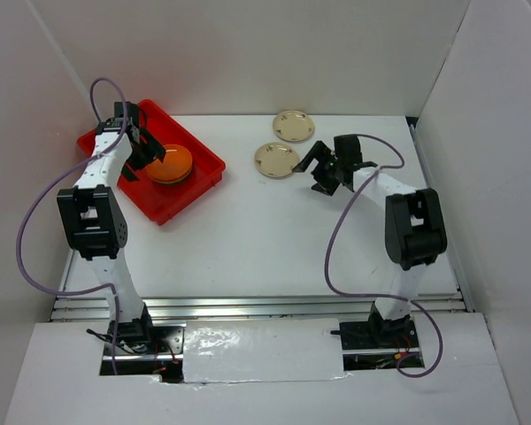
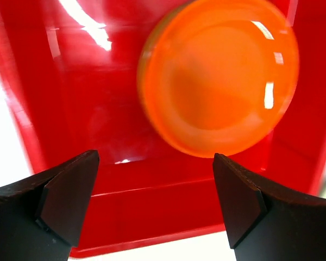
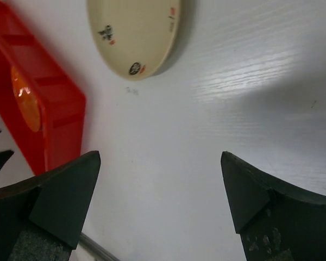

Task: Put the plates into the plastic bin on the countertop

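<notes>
Over the red tray at the back left, the left gripper [image 1: 146, 150] hangs with its jaws spread wide and nothing between them. Its wrist camera looks past the two dark fingertips [image 2: 70, 190] straight down onto the plastic bin [image 2: 119, 201], with the glossy orange plate [image 2: 220, 76] lying on the bin floor just beyond the tips and untouched. The overhead view adds what the wrist cannot: the bin [image 1: 164, 199] sits askew at the back left of the countertop [image 1: 265, 239], and the orange plate [image 1: 169, 164] looks thick, perhaps two stacked, though I cannot tell. Across the table, the right gripper [image 1: 317, 173] is also wide open and empty, and its wrist view shows bare white surface between the fingertips [image 3: 65, 190]. Ahead of it lies one beige plate [image 3: 133, 35], apart from the tips, with small dark and red marks printed on it, too small to read. A corner of the bin [image 3: 54, 109] shows at left, with the orange plate visible inside it. From above there are two beige plates on the countertop, one [image 1: 276, 160] just beside the right gripper and another [image 1: 293, 125] behind it, both outside the bin. Purple cables [image 1: 35, 212] loop off both arms, and a metal rail [image 1: 257, 307] runs along the front edge.
</notes>
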Tool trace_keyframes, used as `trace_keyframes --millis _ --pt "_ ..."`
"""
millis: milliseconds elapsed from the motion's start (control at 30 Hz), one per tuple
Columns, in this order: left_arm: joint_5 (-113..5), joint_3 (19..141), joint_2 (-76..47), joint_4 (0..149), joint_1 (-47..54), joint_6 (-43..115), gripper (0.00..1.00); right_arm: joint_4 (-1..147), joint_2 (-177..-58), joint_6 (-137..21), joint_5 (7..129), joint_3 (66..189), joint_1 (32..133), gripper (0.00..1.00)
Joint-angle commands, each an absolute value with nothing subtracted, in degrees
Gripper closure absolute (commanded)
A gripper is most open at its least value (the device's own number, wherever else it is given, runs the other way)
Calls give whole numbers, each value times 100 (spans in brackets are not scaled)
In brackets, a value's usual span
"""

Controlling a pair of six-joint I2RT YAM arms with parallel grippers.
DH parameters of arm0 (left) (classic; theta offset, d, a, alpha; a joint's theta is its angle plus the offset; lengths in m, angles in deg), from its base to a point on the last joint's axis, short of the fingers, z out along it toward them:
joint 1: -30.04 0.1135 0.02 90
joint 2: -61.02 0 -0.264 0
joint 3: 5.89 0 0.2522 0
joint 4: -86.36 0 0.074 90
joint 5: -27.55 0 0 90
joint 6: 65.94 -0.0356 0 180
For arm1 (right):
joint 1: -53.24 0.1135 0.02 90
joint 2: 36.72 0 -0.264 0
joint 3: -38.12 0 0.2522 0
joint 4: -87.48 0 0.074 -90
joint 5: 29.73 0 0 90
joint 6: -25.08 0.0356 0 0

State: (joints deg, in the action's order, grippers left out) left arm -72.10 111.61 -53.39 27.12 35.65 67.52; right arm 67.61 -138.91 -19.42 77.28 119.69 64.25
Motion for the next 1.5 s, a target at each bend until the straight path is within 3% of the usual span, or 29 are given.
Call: trace_keyframes --millis 0,200,300,500,533,567,633,733,867,1000,1100,1133,1200,1400,1433,1467 --pt "-7571 11229 -4754 2364 3358 6634 1 6389 -14733 -1649 7572 13006 6379 0" --pt "-7949 10324 -3383 2794 2558 6431 1 6186 -16169 -1491 7889 14370 6344 5" --pt "-8117 10174 -2970 2777 2416 6414 1 5852 -16714 -1324 7943 15002 6335 16" --pt "-7730 9928 -2381 2908 2363 6317 1 5166 -17505 -1254 7881 16077 6370 56" --pt "-7686 9823 -2223 2953 2371 6291 1 5114 -17558 -1210 7873 16139 6370 85" --pt "-7651 9761 -2178 3049 2345 6273 1 5130 -17568 -1175 7838 16139 6370 94" --pt "-7590 9638 -2099 3129 2336 6221 1 5218 -17472 -1087 7759 16017 6379 100" --pt "-7134 9489 -2151 3427 2328 6072 1 5481 -16858 -894 7373 15298 6370 100" --pt "-5432 9181 -2335 4366 2310 5834 1 6256 -14753 -1050 6232 13453 6685 100" --pt "-3070 9198 -2975 5245 2257 5929 2 5624 -13781 -2208 5508 13353 7231 100" --pt "-2616 9216 -3258 5668 2248 6123 3 6375 -13210 -2458 7076 12609 7223 100" --pt "-2571 9241 -3320 5695 2240 6141 3 6788 -12913 -2318 8213 12310 7153 100" --pt "-2483 9355 -3530 5634 2205 6106 3 8098 -12787 -1941 9055 11553 7056 100" --pt "-2316 9286 -3733 5898 2143 6255 6 8582 -12848 -1755 9875 11455 7214 100" --pt "-2307 9286 -3768 5880 2143 6255 8 8637 -12874 -1694 9998 11455 7223 100" --pt "-2281 9294 -3786 5906 2143 6255 16 8672 -12909 -1641 10043 11455 7231 100"
